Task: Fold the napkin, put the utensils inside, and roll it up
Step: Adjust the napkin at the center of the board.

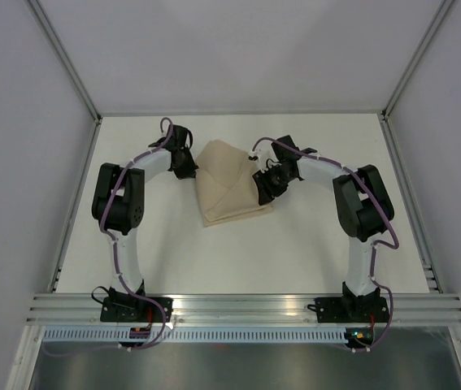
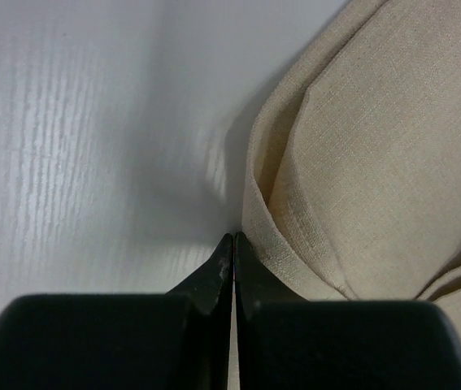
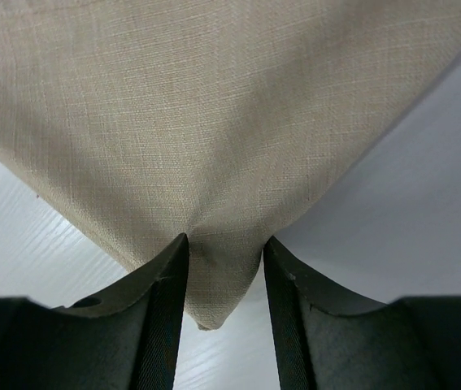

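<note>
The tan napkin lies loosely folded on the white table, its layers showing as rounded folds in the left wrist view. My left gripper is shut on the napkin's left edge, its tips pinching the cloth. My right gripper is at the napkin's right corner. In the right wrist view that corner hangs down between the two fingers, which stand apart around it, the left finger against the cloth. No utensils are in view.
The white table is bounded by grey walls at the back and sides. An aluminium rail with both arm bases runs along the near edge.
</note>
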### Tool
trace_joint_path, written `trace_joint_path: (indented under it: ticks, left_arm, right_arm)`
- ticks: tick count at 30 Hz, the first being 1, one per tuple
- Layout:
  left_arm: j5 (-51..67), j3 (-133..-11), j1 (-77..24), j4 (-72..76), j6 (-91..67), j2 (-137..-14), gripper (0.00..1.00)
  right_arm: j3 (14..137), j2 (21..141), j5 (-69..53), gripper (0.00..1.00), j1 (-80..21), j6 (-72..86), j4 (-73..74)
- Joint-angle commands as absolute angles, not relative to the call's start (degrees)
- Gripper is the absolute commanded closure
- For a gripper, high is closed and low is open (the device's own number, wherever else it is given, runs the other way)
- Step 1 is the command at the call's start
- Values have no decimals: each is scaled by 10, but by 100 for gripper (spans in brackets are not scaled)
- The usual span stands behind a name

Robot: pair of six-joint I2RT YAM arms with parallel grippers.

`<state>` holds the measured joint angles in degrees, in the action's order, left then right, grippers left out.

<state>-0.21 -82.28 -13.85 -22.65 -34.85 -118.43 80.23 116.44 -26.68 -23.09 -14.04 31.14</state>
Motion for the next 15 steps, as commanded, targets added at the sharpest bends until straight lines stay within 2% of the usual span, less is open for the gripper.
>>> trace_joint_path:
  ticks: [1, 10, 15]
  left_arm:
    - [40, -858, -148, -252, -288, -1208, 98]
    - [69, -902, -171, -262, -267, -1237, 98]
    - [69, -911, -170, -263, -258, -1227, 97]
  right_arm:
    - [772, 1124, -295, 52, -244, -156, 337]
    - [727, 1082, -271, 53, -259, -156, 339]
    - [732, 1056, -251, 49, -251, -151, 346]
